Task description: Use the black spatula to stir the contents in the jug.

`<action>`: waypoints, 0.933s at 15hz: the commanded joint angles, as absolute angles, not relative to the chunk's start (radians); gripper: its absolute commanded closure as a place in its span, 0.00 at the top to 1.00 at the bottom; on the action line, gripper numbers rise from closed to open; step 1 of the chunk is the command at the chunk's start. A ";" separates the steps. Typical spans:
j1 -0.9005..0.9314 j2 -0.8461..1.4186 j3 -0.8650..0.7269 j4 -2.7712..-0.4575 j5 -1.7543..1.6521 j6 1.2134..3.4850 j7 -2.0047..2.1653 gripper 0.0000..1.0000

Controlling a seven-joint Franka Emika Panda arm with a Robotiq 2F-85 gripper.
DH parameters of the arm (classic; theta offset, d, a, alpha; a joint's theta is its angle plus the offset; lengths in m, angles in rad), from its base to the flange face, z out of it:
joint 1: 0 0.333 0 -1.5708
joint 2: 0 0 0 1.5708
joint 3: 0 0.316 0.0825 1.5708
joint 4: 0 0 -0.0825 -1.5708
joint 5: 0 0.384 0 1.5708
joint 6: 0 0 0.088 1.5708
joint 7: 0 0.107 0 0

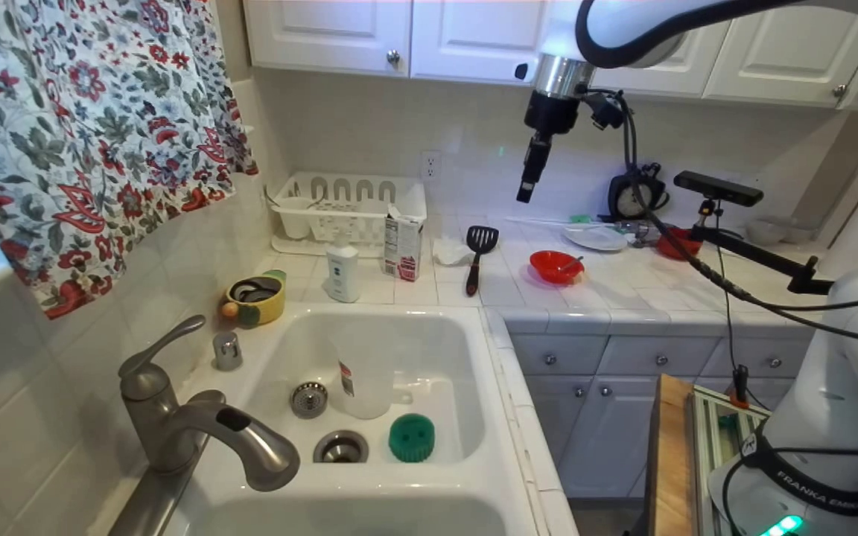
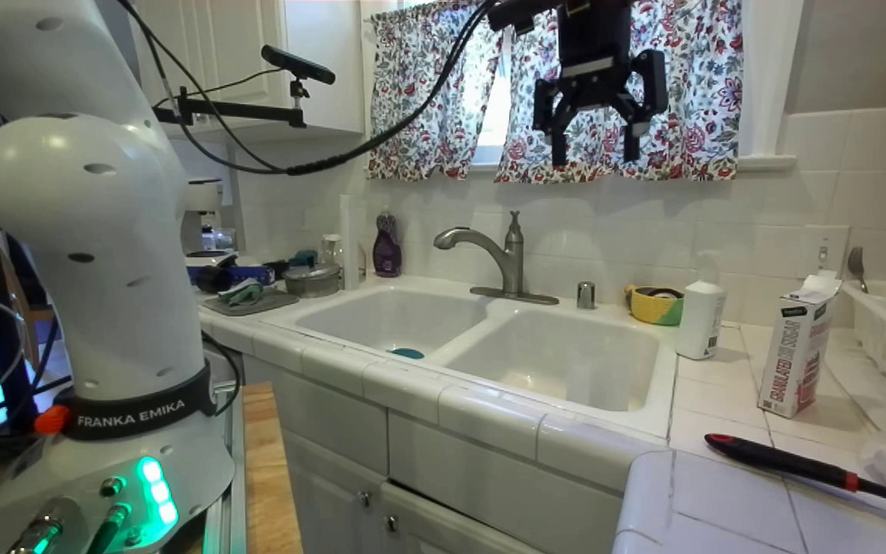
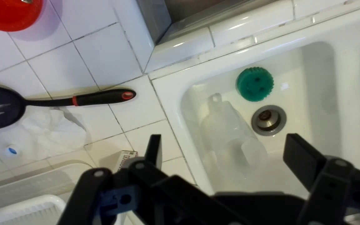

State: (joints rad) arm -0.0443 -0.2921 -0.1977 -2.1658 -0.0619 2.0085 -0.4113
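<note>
The black spatula lies flat on the white tiled counter in both exterior views, with its slotted head (image 1: 482, 239) and its red-banded handle (image 2: 781, 459). The whole handle shows in the wrist view (image 3: 102, 97). The jug is a whitish translucent container in the sink basin (image 1: 366, 383), and it also shows in the wrist view (image 3: 227, 131). I cannot make out what is in it. My gripper (image 2: 595, 156) is open and empty, high above the counter and sink. Its fingers are wide apart in the wrist view (image 3: 223, 139); it appears side-on in an exterior view (image 1: 524, 195).
A red bowl (image 1: 554, 268) with a spoon stands right of the spatula. A sugar carton (image 1: 403, 249), a white bottle (image 1: 342, 274) and a dish rack (image 1: 354, 201) stand behind the sink. A green round object (image 1: 411, 438) lies in the basin near the drain.
</note>
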 commanded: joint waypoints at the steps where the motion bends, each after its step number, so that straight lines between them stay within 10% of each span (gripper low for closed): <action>1: -0.086 -0.171 -0.180 -2.098 -0.061 2.079 -0.245 1.00; 14: -0.147 0.178 -0.204 -1.926 -0.076 2.172 0.394 1.00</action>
